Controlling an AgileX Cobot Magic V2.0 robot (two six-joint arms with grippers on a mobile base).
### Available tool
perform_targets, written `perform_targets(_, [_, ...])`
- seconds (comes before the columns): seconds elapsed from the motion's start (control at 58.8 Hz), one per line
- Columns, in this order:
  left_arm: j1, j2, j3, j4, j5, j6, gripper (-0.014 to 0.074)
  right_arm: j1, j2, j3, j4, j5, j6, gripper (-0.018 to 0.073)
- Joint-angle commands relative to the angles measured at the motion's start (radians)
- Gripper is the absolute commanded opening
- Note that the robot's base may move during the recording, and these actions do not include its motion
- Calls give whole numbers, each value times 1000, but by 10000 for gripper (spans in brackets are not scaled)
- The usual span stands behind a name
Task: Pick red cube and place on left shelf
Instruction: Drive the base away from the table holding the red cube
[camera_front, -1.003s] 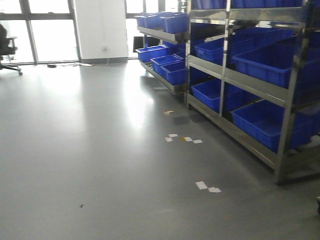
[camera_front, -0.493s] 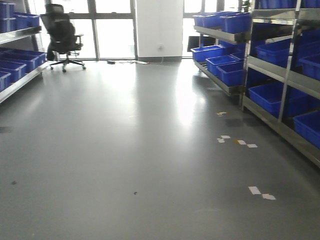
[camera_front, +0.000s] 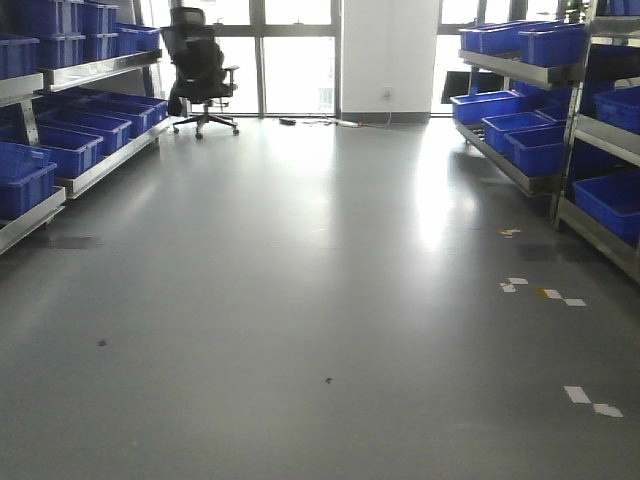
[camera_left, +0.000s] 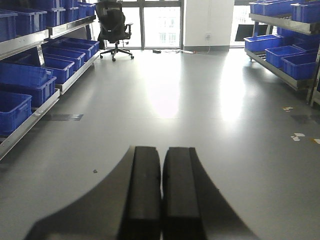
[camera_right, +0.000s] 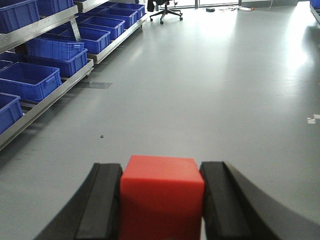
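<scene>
My right gripper (camera_right: 161, 172) is shut on the red cube (camera_right: 161, 200), held between its two black fingers above the grey floor. My left gripper (camera_left: 161, 152) is shut and empty. The left shelf, a steel rack with blue crates, runs along the left wall in the front view (camera_front: 88, 68), in the left wrist view (camera_left: 30, 41) and in the right wrist view (camera_right: 45, 22). It stands well ahead and to the left of both grippers. Neither gripper shows in the front view.
A second steel rack with blue crates (camera_front: 535, 70) lines the right wall. A black office chair (camera_front: 198, 65) stands at the far end by the windows. White tape marks (camera_front: 545, 293) lie on the grey floor at right.
The front view has swung to the left: the right rack has slid toward the right edge, and the left shelf and the office chair have come into sight.
</scene>
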Motion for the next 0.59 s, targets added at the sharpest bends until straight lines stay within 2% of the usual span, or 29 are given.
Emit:
perform_targets(0.0, [-4,-14,23,-9,-88,-1,102,-5,3,-29,-9,-87,-6,65])
perform_targets(0.578, [-4,-14,23,-9,-88,-1,102,-5,10,-29,-9,-79,-6,65])
